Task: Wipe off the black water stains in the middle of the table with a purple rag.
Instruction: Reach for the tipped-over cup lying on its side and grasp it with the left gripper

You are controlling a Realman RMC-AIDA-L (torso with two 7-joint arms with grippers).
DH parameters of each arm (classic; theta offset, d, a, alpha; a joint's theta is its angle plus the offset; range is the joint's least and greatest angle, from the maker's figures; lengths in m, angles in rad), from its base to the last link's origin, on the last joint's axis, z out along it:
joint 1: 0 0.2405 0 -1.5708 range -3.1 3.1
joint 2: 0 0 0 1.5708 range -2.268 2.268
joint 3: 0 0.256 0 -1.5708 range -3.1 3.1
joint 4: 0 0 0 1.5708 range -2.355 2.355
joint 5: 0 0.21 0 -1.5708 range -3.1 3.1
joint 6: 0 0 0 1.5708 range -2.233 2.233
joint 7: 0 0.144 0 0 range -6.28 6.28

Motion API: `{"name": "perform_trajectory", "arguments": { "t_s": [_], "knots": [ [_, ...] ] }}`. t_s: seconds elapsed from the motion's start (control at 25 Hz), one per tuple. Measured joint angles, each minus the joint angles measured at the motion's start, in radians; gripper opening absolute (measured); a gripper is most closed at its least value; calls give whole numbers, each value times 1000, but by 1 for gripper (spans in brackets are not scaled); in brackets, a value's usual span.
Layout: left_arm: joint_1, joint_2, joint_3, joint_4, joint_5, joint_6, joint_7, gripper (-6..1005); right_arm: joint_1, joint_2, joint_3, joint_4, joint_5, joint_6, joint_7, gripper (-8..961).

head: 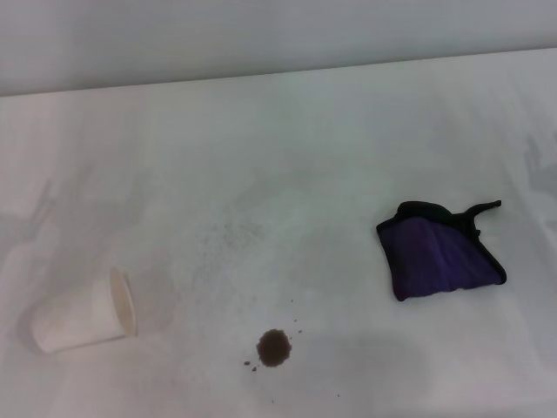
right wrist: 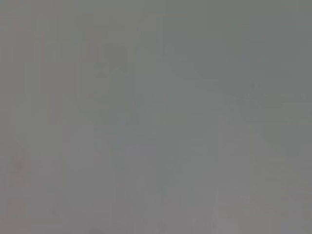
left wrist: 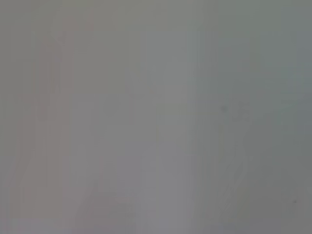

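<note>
Black water stains (head: 274,347) nearest, purple rag (head: 439,252) (tail apparently far-right)

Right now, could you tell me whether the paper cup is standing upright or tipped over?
Tipped over. The paper cup lies on its side on the table, its open rim facing right.

The tabletop (head: 287,139) looks plain white and matt, smooth with some faint grey speckling. The purple rag (head: 438,254) is soft cloth, kinda plush, with black fabric edging. The cup (head: 83,318) looks like thin white paper, matt too. The black water stains (head: 274,347) look dull, not shiny.
</note>
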Motion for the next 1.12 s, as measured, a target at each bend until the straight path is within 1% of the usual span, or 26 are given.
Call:
{"name": "perform_trajectory", "arguments": {
  "t_s": [0.52,0.84,0.96,1.04,1.12],
  "knots": [
    [-10,-1,-2,20,-8,8,0,892,0,0,14,-8,6,2,0,411],
    [0,-3,-4,13,-8,-7,-3,892,6,0,14,-1,4,-33,-4,412],
    [0,1,1,17,35,-8,-29,892,7,0,14,-4,4,-53,0,411],
    [0,9,1,35,102,-6,-90,892,6,0,14,-7,5,-53,0,411],
    [6,20,2,81,198,6,-189,892,8,0,14,-7,5,-53,0,411]
  ]
}}
